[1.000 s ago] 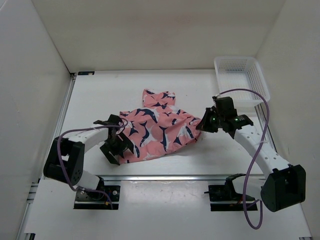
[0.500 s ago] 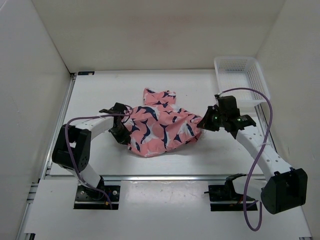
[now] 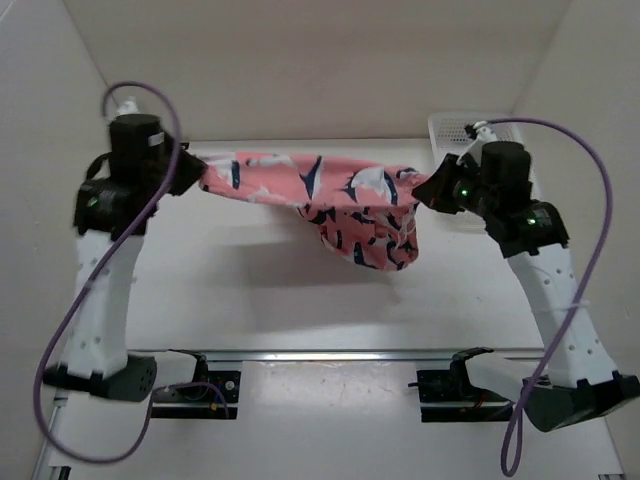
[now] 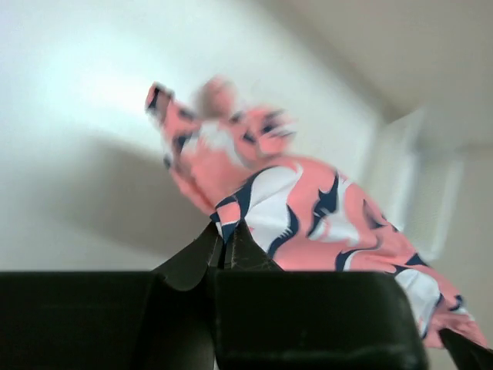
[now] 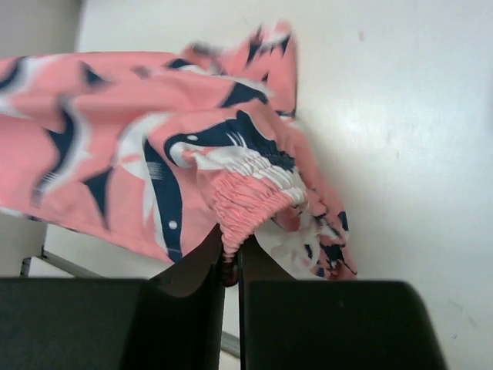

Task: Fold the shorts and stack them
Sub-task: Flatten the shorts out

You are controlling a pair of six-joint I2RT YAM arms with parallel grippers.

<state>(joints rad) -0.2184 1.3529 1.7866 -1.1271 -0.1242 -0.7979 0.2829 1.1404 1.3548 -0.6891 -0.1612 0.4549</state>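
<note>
Left hand [image 3: 196, 171], right hand [image 3: 426, 190] high up, pinching shorts [image 3: 340, 188] taut

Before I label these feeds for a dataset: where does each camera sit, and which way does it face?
Top external: fixed above and behind the arm bases, looking down at the table; both arms show, left gripper and right gripper holding the shorts stretched in the air.
Left wrist: on the left wrist, facing along its shut fingers at the shorts.
Right wrist: on the right wrist, facing down past its shut fingers at shorts and table.
Shared: all three see the shorts.
</note>
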